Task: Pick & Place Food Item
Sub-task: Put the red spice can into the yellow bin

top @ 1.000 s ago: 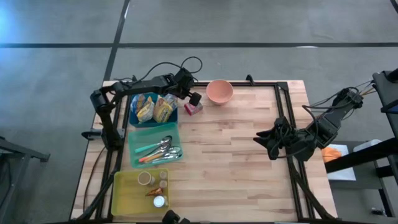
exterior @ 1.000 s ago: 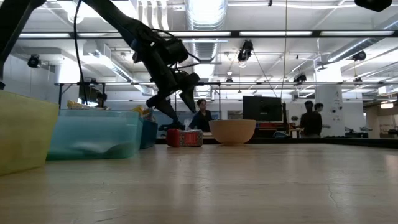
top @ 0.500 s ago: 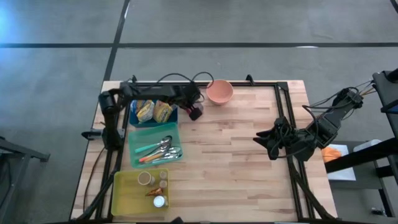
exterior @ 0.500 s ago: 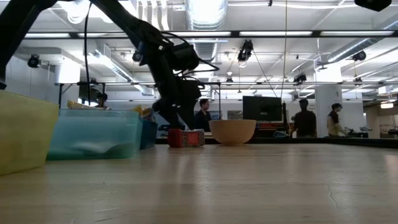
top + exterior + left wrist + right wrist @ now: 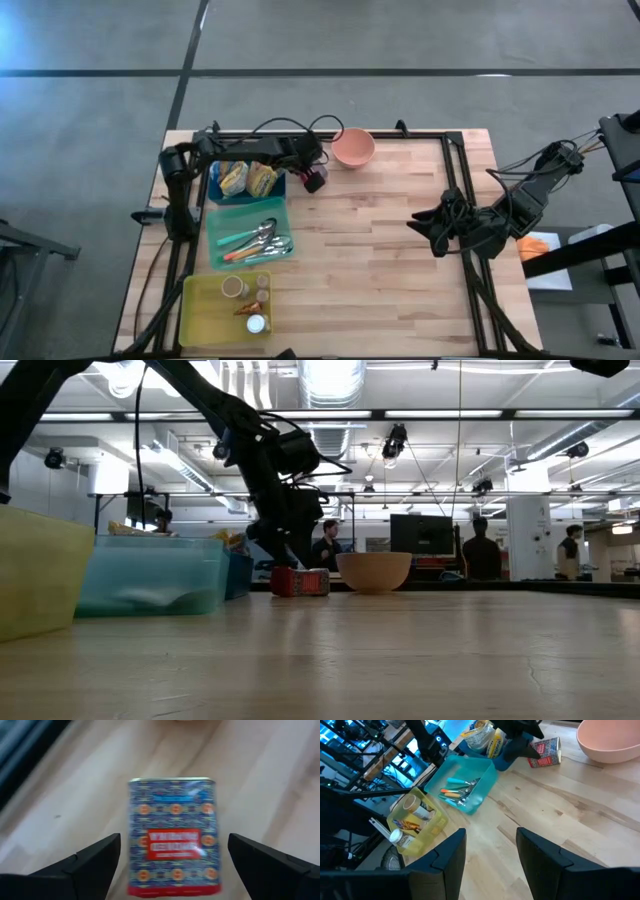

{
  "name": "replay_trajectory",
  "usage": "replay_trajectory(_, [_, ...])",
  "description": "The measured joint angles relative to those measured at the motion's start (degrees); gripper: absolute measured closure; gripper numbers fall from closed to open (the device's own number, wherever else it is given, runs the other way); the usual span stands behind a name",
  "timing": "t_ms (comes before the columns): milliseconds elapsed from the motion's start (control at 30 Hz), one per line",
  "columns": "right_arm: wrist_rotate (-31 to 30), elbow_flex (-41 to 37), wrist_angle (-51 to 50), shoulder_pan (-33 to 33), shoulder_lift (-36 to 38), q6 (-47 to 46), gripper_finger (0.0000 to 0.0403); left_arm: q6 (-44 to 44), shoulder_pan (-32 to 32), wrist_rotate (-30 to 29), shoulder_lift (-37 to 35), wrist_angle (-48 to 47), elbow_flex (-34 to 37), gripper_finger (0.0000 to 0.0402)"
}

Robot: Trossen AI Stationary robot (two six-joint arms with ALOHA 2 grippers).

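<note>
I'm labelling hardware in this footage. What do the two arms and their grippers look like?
Both arms are dark, nearly black, built of slim jointed segments. Loose black cables loop above the left arm and trail off the right arm. The left gripper and right gripper each end in two broad, flat, matte black fingers. No markings show.

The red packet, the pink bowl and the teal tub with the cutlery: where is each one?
red packet (image 5: pixel 173 837): left wrist view, on its red label.
pink bowl (image 5: pixel 353 147): high view, middle of its inside.
teal tub (image 5: pixel 487 774): right wrist view, on its outer side wall.
</note>
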State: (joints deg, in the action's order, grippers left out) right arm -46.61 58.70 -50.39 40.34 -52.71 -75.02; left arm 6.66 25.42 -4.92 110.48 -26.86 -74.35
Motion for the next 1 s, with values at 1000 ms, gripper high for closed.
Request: replay_trajectory(1000, [0.0, 0.0, 1.4, 0.0, 0.0, 0.0, 0.0233, 1.0, -2.9, 1.0, 6.1, 1.7, 0.4, 0.0041])
